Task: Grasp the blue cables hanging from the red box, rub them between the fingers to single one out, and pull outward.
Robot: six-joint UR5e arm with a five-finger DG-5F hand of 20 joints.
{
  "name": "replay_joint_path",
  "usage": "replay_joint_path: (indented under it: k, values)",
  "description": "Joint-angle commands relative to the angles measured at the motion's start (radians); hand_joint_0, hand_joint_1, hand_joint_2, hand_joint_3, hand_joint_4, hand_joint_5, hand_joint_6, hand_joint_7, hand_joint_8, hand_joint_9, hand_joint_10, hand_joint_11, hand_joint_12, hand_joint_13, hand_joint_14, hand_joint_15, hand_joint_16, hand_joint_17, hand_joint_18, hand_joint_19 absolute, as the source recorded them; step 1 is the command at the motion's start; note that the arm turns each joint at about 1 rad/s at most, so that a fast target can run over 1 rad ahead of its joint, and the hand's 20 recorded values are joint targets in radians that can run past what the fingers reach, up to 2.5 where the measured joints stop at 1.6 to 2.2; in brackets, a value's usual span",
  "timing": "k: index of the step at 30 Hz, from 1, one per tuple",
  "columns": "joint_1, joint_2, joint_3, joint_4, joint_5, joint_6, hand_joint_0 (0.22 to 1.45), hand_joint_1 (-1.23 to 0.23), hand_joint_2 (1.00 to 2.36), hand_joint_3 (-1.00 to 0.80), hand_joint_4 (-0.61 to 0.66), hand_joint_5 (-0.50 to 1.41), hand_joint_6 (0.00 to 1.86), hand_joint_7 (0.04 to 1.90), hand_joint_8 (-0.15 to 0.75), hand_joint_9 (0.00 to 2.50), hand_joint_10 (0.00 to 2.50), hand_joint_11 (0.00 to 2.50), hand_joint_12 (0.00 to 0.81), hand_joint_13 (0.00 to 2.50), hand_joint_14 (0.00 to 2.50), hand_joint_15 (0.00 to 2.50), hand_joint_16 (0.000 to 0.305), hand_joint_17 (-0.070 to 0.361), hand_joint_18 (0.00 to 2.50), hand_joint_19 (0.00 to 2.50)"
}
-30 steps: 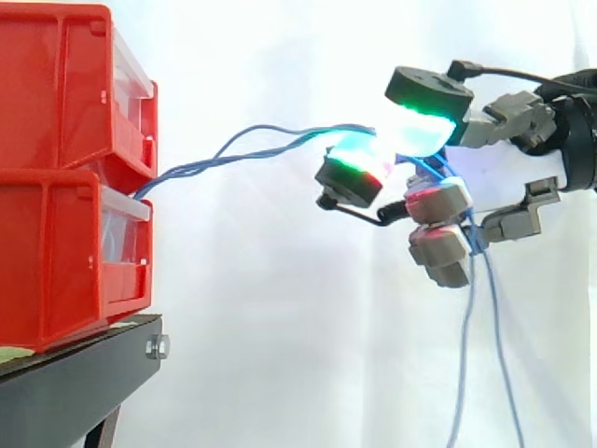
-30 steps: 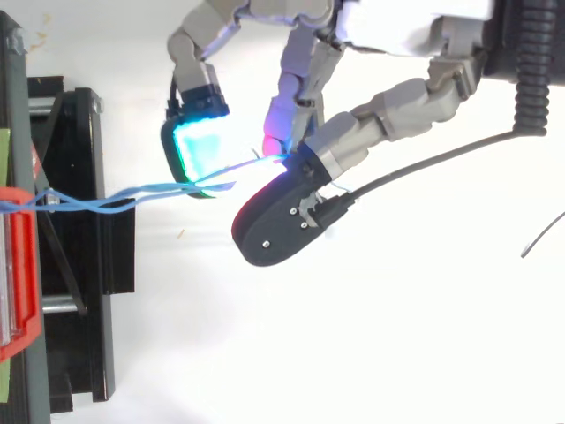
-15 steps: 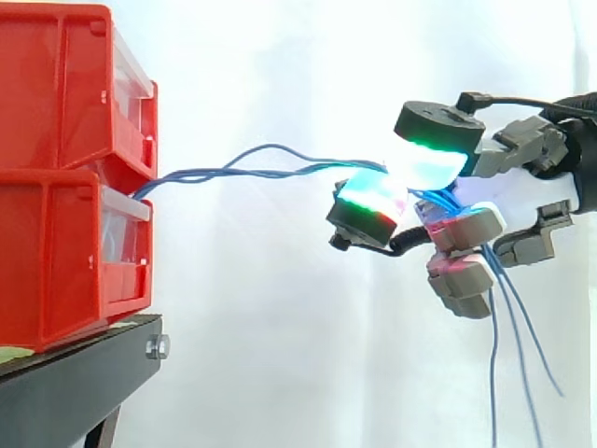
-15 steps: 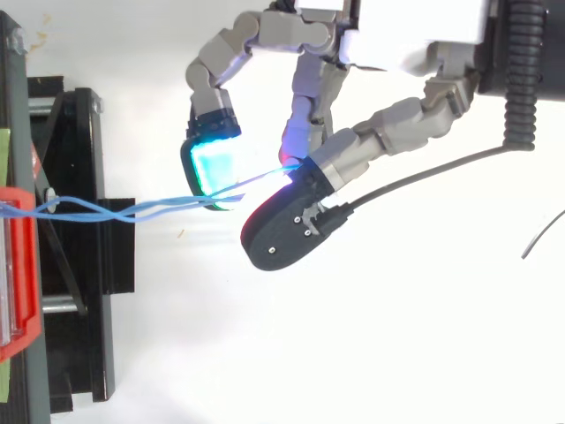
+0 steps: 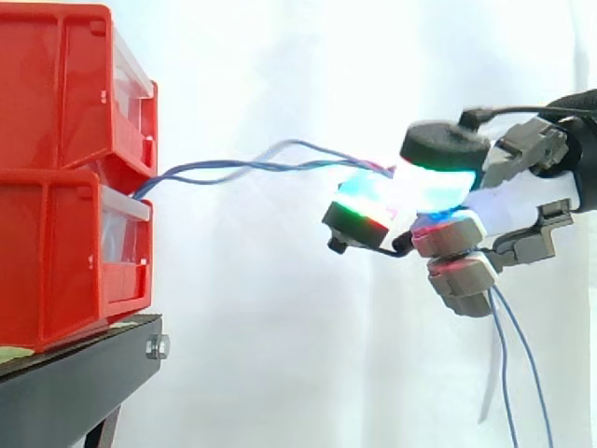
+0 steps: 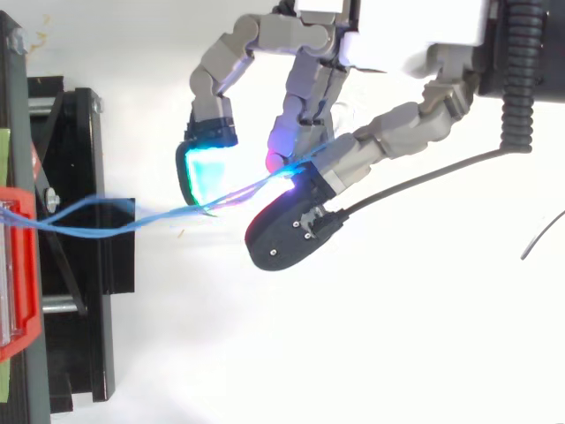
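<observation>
Thin blue cables run from the gap between the two stacked red bins rightward in mid-air, loosely twisted, to my hand. In the top view the blue cables leave the red bin's edge and pass between a cyan-glowing fingertip and the dark thumb pad. My hand has its fingers curled and pinches the cables. Their loose ends hang down below the hand at the right.
The red bins stand on a black stand at the left; the stand's frame also shows from above. A white curtain lies behind. Open air separates the bins from the hand.
The hand has shifted slightly right, away from the bins. The cables' twist has loosened into a wider loop near the bins, and the hanging ends have swung.
</observation>
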Motion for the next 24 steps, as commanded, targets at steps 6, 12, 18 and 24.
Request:
replay_joint_path:
  k: [6,12,18,24]
  values:
    - [0.0,0.0,-0.001,-0.003,-0.003,0.0,0.63,-0.92,1.0,-0.5,-0.02,-0.2,0.95,0.87,0.169,1.32,0.02,1.28,0.259,1.28,0.04,1.14,0.038,0.086,1.08,0.9]
    - [0.004,0.0,0.001,-0.036,-0.029,-0.003,0.55,-0.89,1.0,-0.5,0.01,-0.2,0.93,0.84,0.162,1.35,0.01,1.38,0.273,1.31,0.03,1.2,0.042,0.093,1.1,0.91]
    - [0.007,0.0,-0.001,-0.039,-0.031,-0.001,0.48,-0.82,1.0,-0.5,0.03,-0.2,0.93,0.81,0.19,1.34,0.01,1.34,0.305,1.31,0.03,1.16,0.048,0.108,1.13,0.89]
    - [0.007,0.0,0.001,-0.039,-0.031,-0.001,0.47,-0.75,1.0,-0.5,0.05,-0.2,0.92,0.78,0.194,1.34,0.01,1.33,0.312,1.3,0.03,1.15,0.049,0.11,1.12,0.88]
